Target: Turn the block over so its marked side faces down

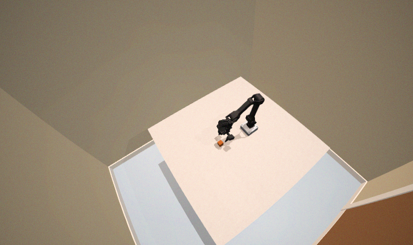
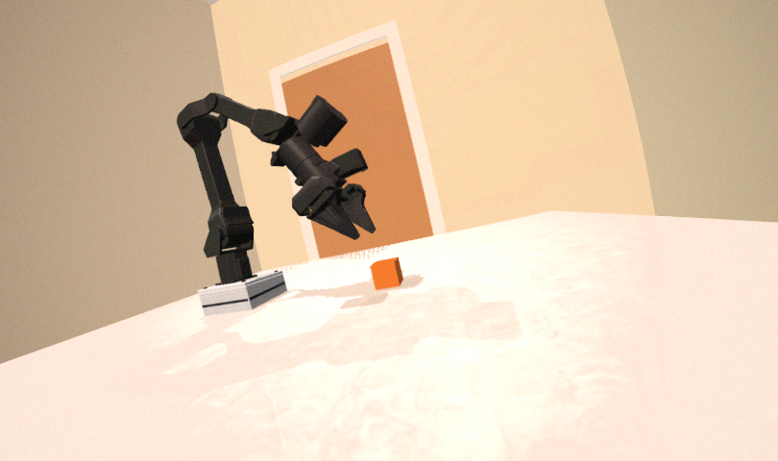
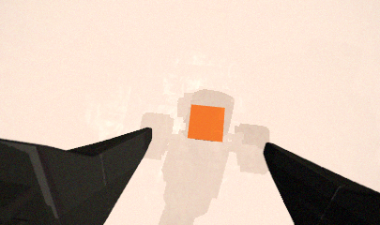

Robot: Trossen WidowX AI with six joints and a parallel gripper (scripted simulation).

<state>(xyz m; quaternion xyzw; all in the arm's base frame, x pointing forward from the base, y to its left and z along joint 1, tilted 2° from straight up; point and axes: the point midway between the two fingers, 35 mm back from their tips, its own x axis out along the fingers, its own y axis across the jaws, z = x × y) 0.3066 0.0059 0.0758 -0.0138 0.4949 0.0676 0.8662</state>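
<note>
One orange block (image 3: 205, 123) on the table (image 2: 553, 342), below wide-open, empty jaws, well apart

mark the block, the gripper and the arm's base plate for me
block (image 2: 386, 273): exterior view, on its near orange side face.
gripper (image 2: 360, 230): exterior view, midway between the tips of its open fingers, above the table.
base plate (image 2: 241, 293): exterior view, on its grey front edge.

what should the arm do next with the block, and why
Probably nothing more than hold clear. The open gripper hangs above the orange block, which rests alone on the table, and the faces in view are plain orange, so the mark may already be underneath.
</note>
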